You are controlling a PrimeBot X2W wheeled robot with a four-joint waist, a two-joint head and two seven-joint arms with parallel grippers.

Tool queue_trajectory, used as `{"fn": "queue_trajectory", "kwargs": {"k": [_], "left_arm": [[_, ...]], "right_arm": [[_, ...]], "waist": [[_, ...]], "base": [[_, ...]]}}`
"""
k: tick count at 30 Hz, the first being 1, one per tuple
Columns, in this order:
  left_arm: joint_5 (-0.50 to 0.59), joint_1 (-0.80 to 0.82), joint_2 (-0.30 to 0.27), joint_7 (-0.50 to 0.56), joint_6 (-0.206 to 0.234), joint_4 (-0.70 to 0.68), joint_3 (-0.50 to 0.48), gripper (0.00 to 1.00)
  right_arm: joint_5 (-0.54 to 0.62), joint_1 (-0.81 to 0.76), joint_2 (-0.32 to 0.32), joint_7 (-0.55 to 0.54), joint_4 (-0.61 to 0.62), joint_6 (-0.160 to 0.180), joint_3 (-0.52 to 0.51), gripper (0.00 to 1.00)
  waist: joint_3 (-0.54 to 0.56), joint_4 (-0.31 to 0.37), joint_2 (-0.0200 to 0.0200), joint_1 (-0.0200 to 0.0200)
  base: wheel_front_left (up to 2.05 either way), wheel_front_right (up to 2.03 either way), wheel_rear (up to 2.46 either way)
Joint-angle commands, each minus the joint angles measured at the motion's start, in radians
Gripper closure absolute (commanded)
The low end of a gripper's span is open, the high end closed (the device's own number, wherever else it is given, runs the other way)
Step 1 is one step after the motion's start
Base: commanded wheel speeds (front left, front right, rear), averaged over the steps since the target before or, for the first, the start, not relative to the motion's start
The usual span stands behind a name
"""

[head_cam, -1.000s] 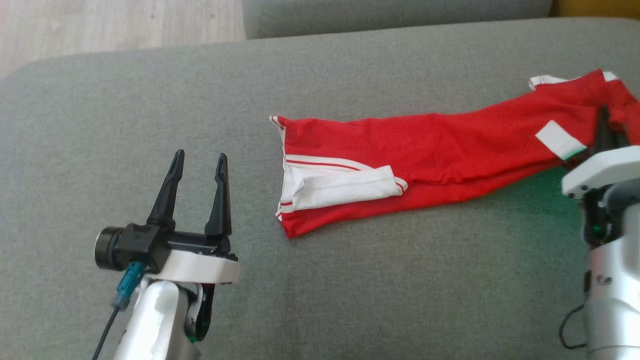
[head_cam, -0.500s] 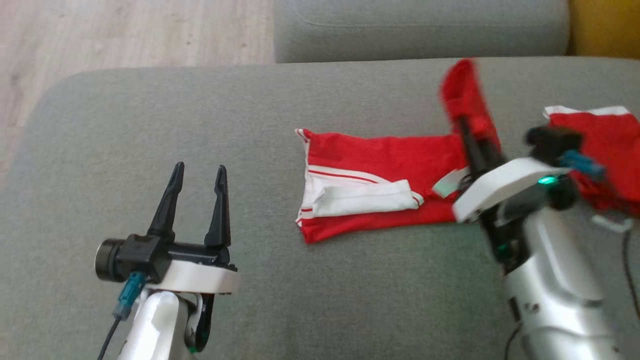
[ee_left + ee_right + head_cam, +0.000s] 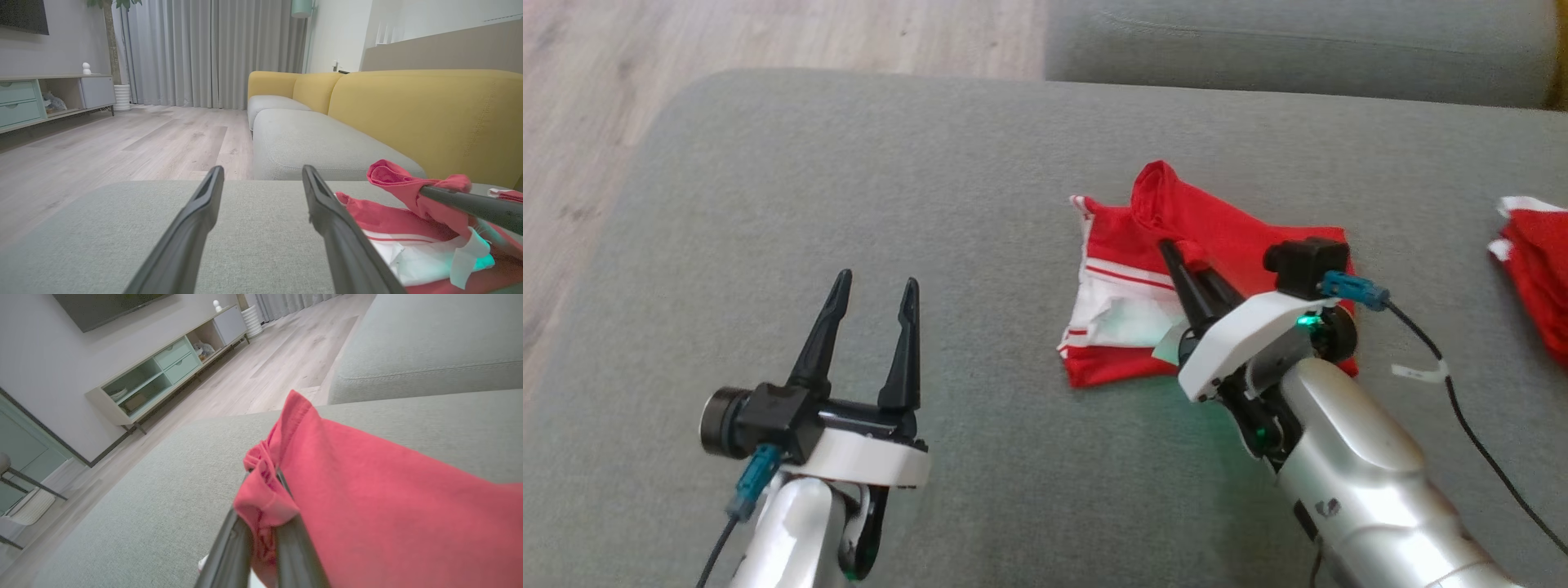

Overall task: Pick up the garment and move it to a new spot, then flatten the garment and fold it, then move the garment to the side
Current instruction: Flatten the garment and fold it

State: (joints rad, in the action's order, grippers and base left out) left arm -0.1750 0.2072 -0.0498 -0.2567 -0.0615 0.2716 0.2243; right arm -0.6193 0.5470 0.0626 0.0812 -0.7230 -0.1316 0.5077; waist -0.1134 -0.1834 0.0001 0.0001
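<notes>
Your right gripper (image 3: 1172,250) is clamped down on a bunched-up fold of the red garment (image 3: 1233,237), holding that bit just above the rest. The rest of it lies doubled over on the grey sofa cushion (image 3: 849,188), white striped trim toward your left. Your left gripper (image 3: 876,279) hovers over bare cushion well to the left of the garment, its 2 fingers spread wide with nothing between them. 1 more red-and-white piece of cloth (image 3: 1535,253) sits at the far right, apart from the garment. Wood floor (image 3: 596,90) runs past the cushion's left corner.
</notes>
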Motion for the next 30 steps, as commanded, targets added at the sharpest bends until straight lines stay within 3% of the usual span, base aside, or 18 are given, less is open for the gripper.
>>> {"fn": "queue_trajectory", "kwargs": {"k": [1,11,12,13,19,23,27,30], "left_arm": [[0.0,0.048,-0.002,-0.005,0.004,-0.028,-0.025,0.0],[-0.013,0.058,-0.001,-0.005,0.012,-0.023,-0.011,0.0],[-0.014,0.059,-0.001,-0.005,0.012,-0.023,-0.011,0.0],[-0.014,0.06,-0.001,-0.005,0.013,-0.022,-0.012,0.0],[-0.013,0.062,-0.001,-0.005,0.015,-0.008,-0.019,0.0],[-0.011,0.057,-0.004,-0.005,0.017,-0.01,-0.029,0.0],[-0.003,0.052,-0.007,-0.005,0.015,-0.021,-0.036,0.0],[-0.008,0.039,-0.006,-0.005,0.022,-0.039,-0.054,0.0]], "right_arm": [[-0.014,0.035,-0.012,0.018,0.014,0.001,0.029,1.0],[-0.121,0.081,-0.012,0.062,-0.1,0.001,0.19,1.0],[-0.13,0.083,-0.012,0.062,-0.098,0.001,0.214,0.56],[-0.143,0.083,-0.012,0.064,-0.093,0.001,0.234,0.0],[-0.203,0.1,-0.012,0.085,-0.026,0.001,0.349,0.0],[-0.226,0.114,-0.012,0.12,0.007,0.001,0.351,0.0],[-0.173,0.141,-0.012,0.17,-0.005,0.001,0.276,0.0],[-0.034,0.152,-0.011,0.179,-0.038,0.001,0.125,0.0]], "waist": [[-0.009,-0.017,-0.0001,-0.0001],[-0.026,-0.055,-0.0001,-0.0001],[-0.028,-0.056,-0.0001,-0.0001],[-0.029,-0.056,-0.0001,-0.0001],[-0.025,-0.031,-0.0001,-0.0001],[-0.014,0.0,-0.0001,-0.0001],[0.003,0.044,-0.0001,-0.0001],[0.012,0.082,-0.0001,-0.0001]], "base": [[0.0,0.0,0.0],[0.0,0.0,0.0],[0.0,0.0,0.0],[0.0,0.0,0.0],[0.0,0.0,0.0],[0.0,0.0,0.0],[0.0,0.0,0.0],[0.0,0.0,0.0]]}}
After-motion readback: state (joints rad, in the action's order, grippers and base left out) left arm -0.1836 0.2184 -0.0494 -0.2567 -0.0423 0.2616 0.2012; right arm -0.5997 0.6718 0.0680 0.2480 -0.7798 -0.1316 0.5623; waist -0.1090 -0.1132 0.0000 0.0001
